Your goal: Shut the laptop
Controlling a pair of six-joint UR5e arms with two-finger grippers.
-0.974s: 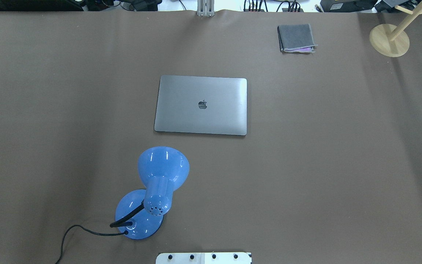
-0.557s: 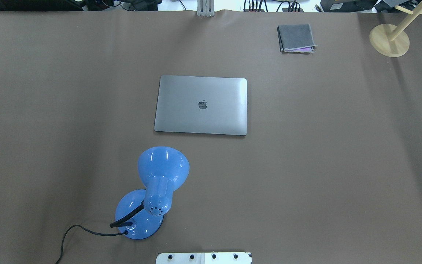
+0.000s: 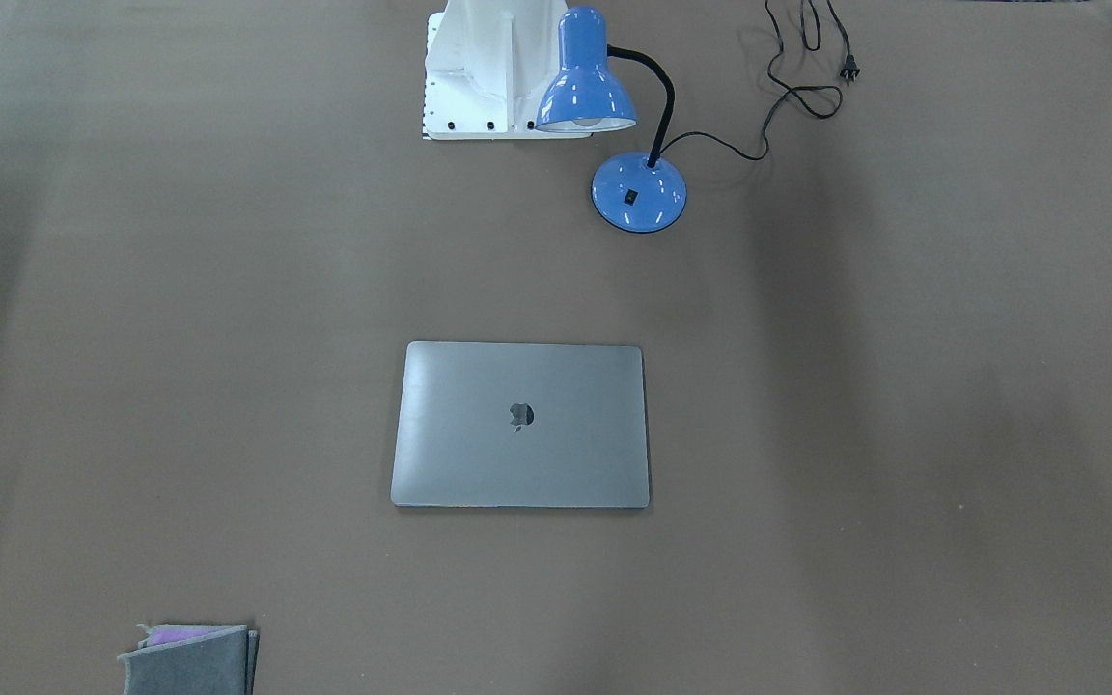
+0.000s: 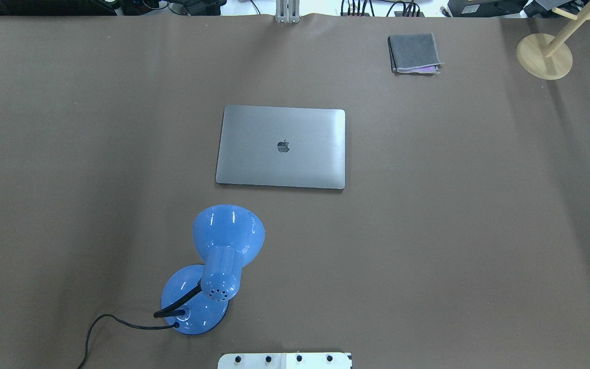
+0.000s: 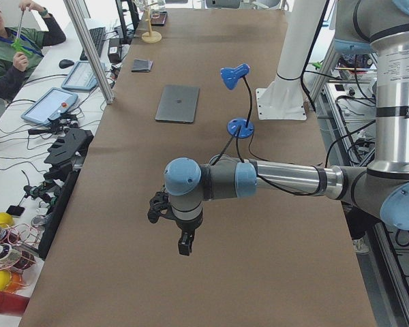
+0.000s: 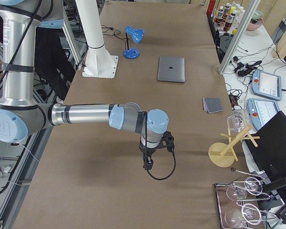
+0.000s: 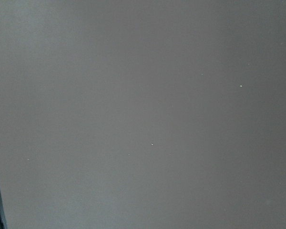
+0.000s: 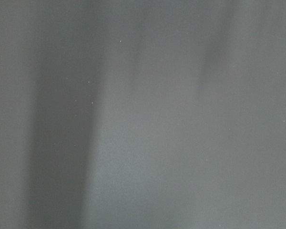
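The laptop (image 4: 281,147) lies flat on the brown table with its lid down and the dark apple logo facing up; it also shows in the front-facing view (image 3: 520,424), the left view (image 5: 177,103) and the right view (image 6: 171,69). Neither arm is near it. My left gripper (image 5: 185,245) hangs over the table's left end, far from the laptop. My right gripper (image 6: 148,164) hangs over the table's right end. Both show only in the side views, so I cannot tell whether they are open or shut. Both wrist views show only bare table.
A blue desk lamp (image 4: 213,266) with a black cord stands between the robot base (image 4: 285,360) and the laptop. A grey folded cloth (image 4: 414,53) lies at the far right. A wooden stand (image 4: 544,55) is at the far right corner.
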